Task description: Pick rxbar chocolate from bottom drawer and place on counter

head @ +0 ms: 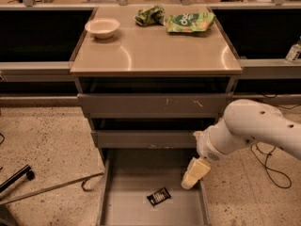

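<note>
The rxbar chocolate [158, 196], a small black bar with white lettering, lies flat on the grey floor of the open bottom drawer [127, 208], near its middle. My gripper [194, 174] hangs over the drawer's right side, up and to the right of the bar, apart from it. The white arm comes in from the right. The counter [155, 55] is the shiny beige top of the cabinet above.
On the counter stand a white bowl [102, 28] at back left and two green snack bags [189, 21] at the back. The two upper drawers [150, 105] are slightly pulled out. Cables [270, 166] lie on the floor at right; a metal bar [51, 187] at left.
</note>
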